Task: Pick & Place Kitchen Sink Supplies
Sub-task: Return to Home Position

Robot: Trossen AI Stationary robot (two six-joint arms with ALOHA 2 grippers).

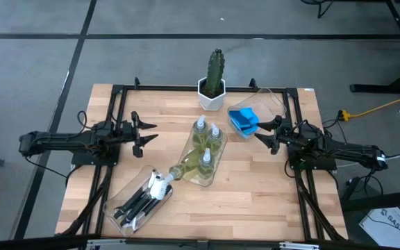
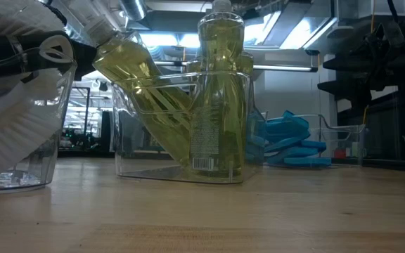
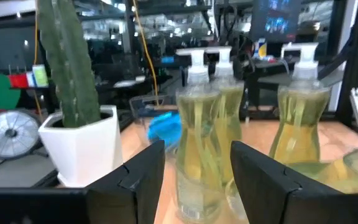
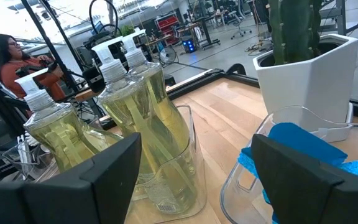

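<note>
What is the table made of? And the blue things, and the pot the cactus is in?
The table looks like pale wood with a smooth finish; plank lines show. The blue sponges look like soft foam, matte and a bit rough. The pot looks like glossy white plastic or ceramic; I can't tell which.

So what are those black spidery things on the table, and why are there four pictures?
Those are two robot arms. Each ends in a two-fingered tool for grabbing. The left tool and the right tool are both open and hold nothing.

One picture looks down from above. One looks across from table height. The other two come from little cameras on each arm's wrist, so you see the dark fingers up close.

On the wooden table is a clear tray of soap bottles, with one bottle leaning over its edge. Another tray holds black brushes, and a third holds blue sponges. A cactus stands at the back.
</note>
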